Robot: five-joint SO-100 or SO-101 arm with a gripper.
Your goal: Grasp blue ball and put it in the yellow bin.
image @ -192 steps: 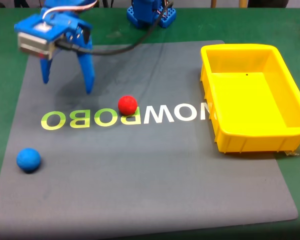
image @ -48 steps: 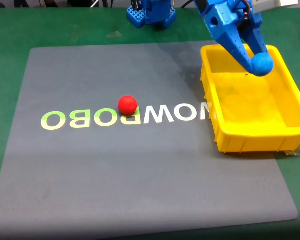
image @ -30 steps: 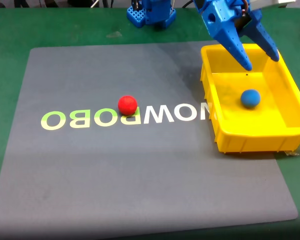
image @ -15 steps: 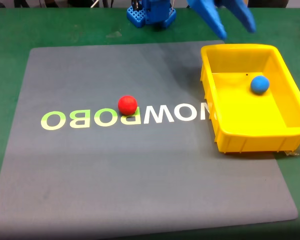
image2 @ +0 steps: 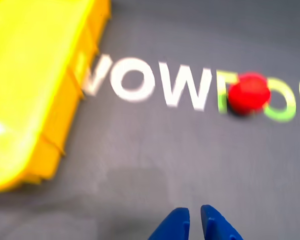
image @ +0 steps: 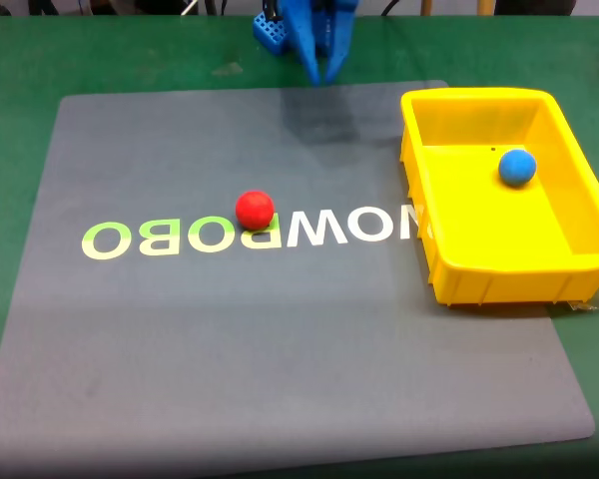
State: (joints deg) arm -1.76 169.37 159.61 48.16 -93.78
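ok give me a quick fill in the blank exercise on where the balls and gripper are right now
1. The blue ball lies inside the ____ bin.
2. The red ball rests on the mat's printed ____.
3. In the wrist view, the gripper holds ____ between its fingertips.
4. In the fixed view, the bin sits at the mat's ____ edge.

Missing words: yellow; lettering; nothing; right

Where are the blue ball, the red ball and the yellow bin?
Blue ball [image: 517, 167]: fixed view, middle of the ball, inside the bin.
Red ball [image: 255, 210]: fixed view, middle of the ball, on the grey mat.
Yellow bin [image: 476, 97]: fixed view, on its far rim.
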